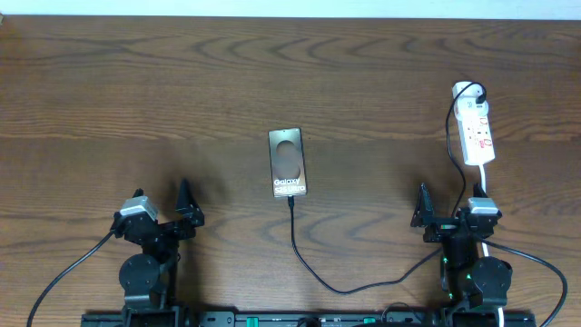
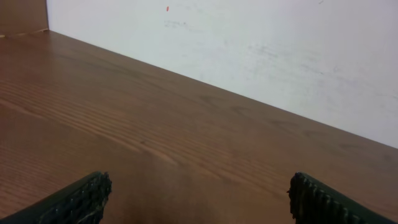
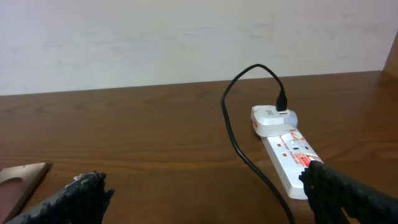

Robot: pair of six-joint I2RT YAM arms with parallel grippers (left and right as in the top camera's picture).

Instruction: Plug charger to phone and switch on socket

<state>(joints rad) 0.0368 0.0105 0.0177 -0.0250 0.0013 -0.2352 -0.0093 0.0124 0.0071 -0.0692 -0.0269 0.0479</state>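
Note:
The phone [image 1: 288, 163] lies flat at the table's middle, lettering toward me; its corner shows in the right wrist view [image 3: 18, 182]. The charger cable [image 1: 300, 259] runs from the phone's near edge, where its plug tip [image 1: 290, 201] touches the phone, loops right and rises to a white adapter [image 1: 467, 91] in the socket [image 1: 477, 134] at the far right. The right wrist view shows the socket [image 3: 287, 155], the adapter [image 3: 273, 118] and the cable [image 3: 233, 127]. My left gripper [image 1: 162, 207] [image 2: 199, 199] is open and empty. My right gripper [image 1: 451, 213] [image 3: 202, 199] is open and empty, just short of the socket.
A pale wall [image 2: 261, 50] stands behind the table's far edge. The socket's white cord [image 1: 486, 186] runs down toward the right arm. Thick black robot cables [image 1: 64, 272] trail at the near corners.

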